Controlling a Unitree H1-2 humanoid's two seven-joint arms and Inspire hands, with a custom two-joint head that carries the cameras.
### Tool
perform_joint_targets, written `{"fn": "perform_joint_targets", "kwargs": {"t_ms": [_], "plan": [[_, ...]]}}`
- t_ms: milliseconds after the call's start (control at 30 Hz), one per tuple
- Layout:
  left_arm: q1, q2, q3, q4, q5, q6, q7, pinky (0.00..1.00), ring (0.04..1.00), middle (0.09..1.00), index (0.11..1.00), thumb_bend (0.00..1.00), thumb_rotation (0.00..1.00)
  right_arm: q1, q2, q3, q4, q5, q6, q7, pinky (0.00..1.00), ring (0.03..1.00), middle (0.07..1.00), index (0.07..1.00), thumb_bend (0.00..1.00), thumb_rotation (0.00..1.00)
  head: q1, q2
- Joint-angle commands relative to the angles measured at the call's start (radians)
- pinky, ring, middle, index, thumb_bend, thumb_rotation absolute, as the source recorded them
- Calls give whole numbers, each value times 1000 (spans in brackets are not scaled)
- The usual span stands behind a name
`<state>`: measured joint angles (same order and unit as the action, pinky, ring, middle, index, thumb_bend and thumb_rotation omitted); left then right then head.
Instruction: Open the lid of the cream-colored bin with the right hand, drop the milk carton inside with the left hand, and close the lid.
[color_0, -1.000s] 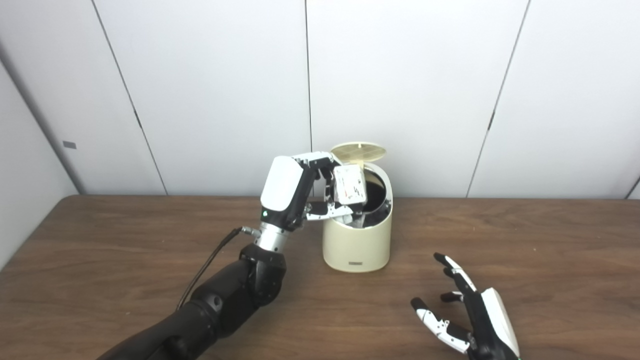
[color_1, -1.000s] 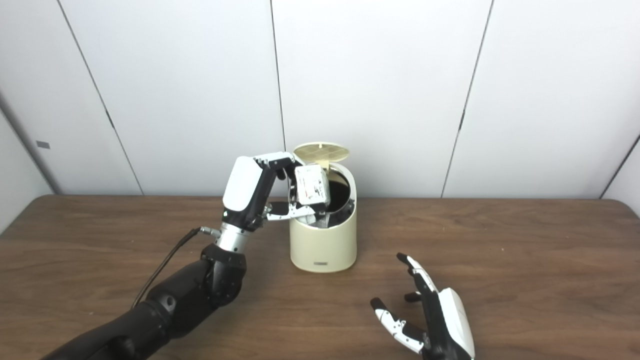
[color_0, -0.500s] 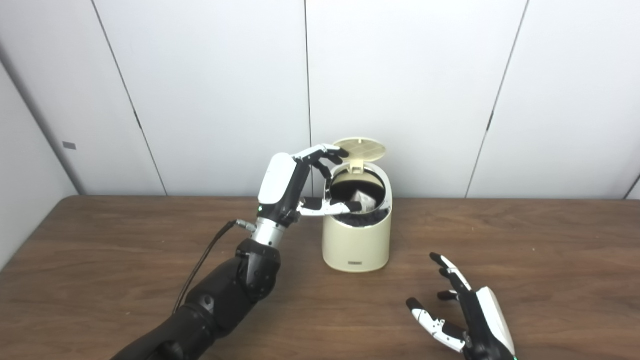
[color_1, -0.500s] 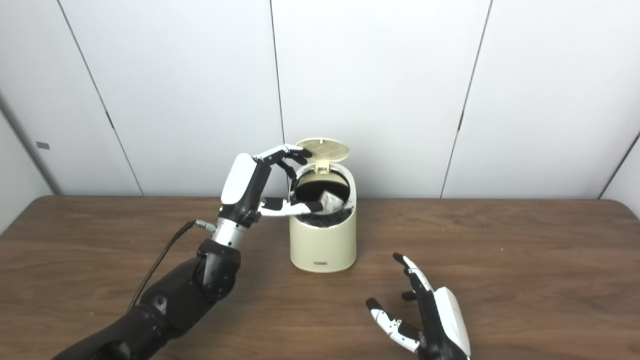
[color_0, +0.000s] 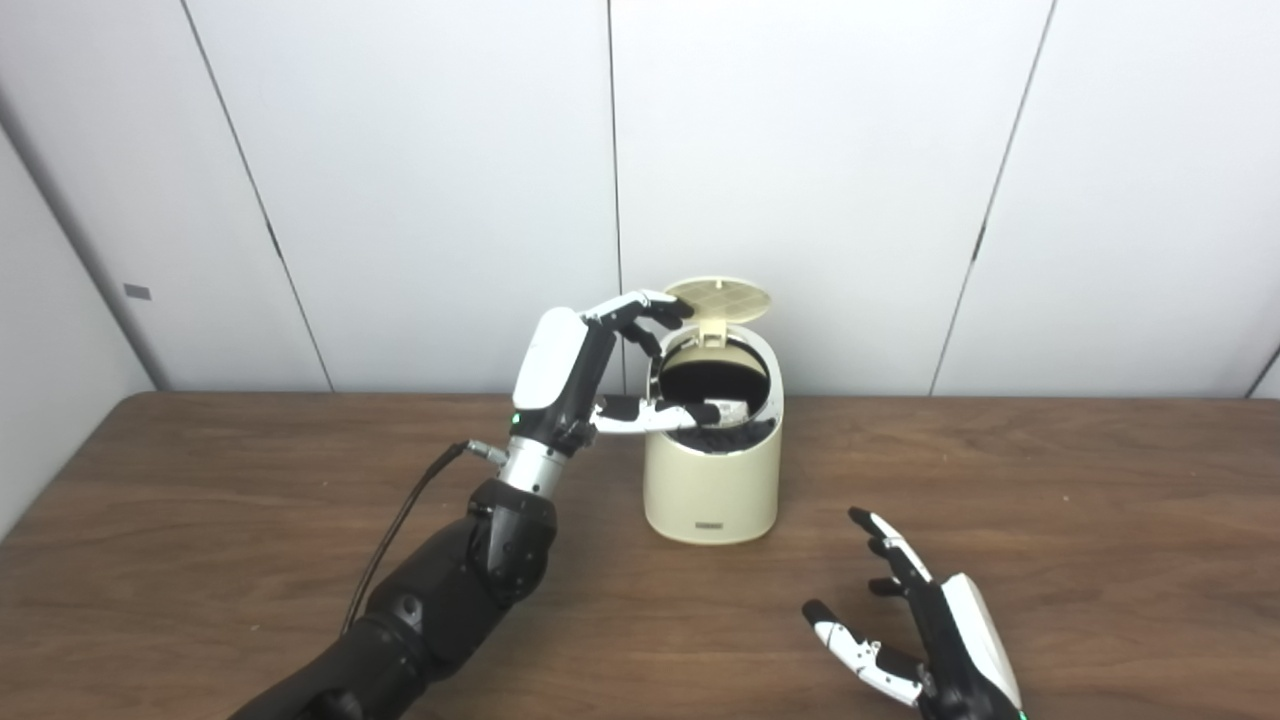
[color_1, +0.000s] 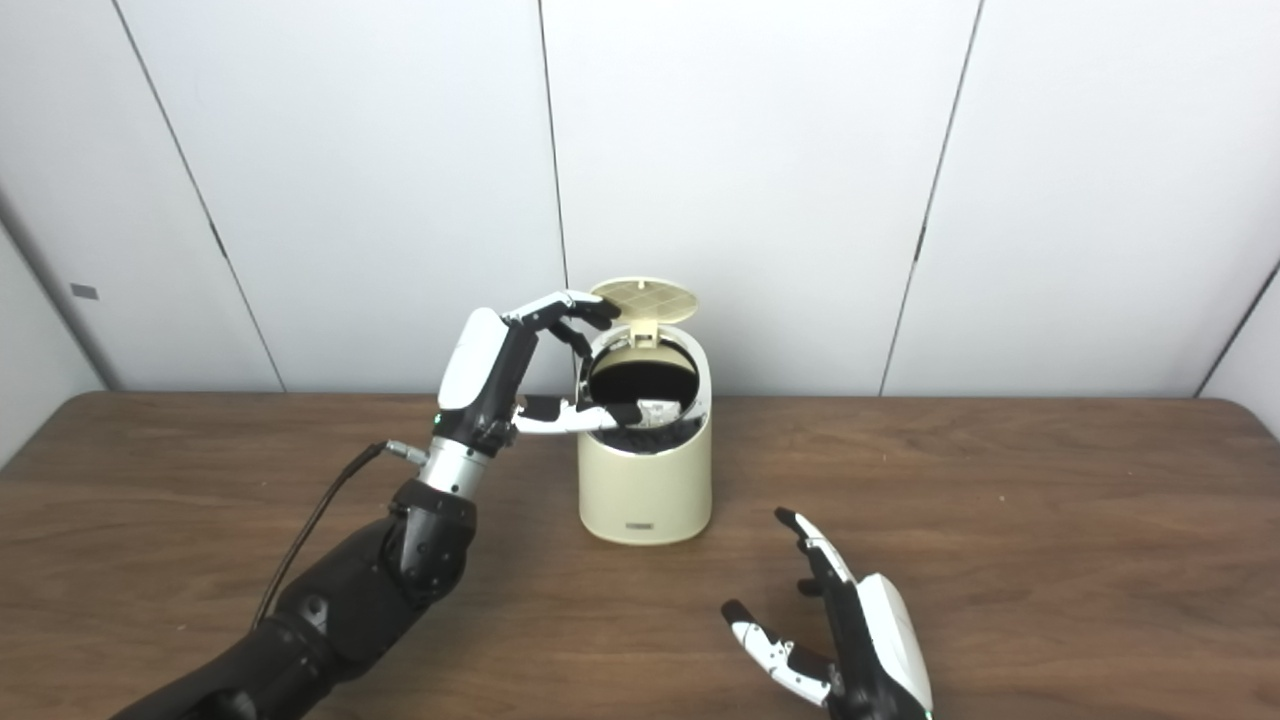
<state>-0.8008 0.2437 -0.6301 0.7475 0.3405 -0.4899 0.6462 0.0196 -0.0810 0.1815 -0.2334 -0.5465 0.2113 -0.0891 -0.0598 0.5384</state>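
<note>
Bright, even overhead light; soft shadows on table (color_0: 1100, 480) (slightly soft focus throughout).

A smooth cream plastic bin (color_0: 712, 485) stands on a matt, dark wood-grain table (color_0: 1050, 500).

Worktop (color_0: 1050, 470): dark brown wood grain, spanning the full width of both views, its far edge against a white panelled wall (color_0: 800, 150).
Standing on it: one cream-colored bin (color_0: 712, 480), upright, set toward the far edge near the middle.
Bin lid (color_0: 720, 296): raised, hinged at the back.
Bin contact: base flat on the worktop; a small dark label low on its front face.
Near edge, right of the bin: right hand (color_1: 850, 640) over the surface, well apart from the bin; contact with the worktop could not be determined.
</note>
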Motion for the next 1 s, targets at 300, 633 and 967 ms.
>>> {"fn": "perform_joint_targets", "kwargs": {"t_ms": [300,633,967], "plan": [[130,28,61,-332,-137,20,-3,450,520,557,559,729,734,-11,5,-2,1,6,18,26,793,885,917,900,269,339,-6,4],[396,-23,325,-674,-357,32,-330,568,643,680,702,588,778,-38,-7,-33,52,15,-35,-2,790,883,909,898,274,504,24,-15],[600,-121,473,-756,-498,195,-513,736,810,829,837,371,893,-90,-9,-77,81,51,-140,-53,833,904,917,903,368,820,16,-53]]}}
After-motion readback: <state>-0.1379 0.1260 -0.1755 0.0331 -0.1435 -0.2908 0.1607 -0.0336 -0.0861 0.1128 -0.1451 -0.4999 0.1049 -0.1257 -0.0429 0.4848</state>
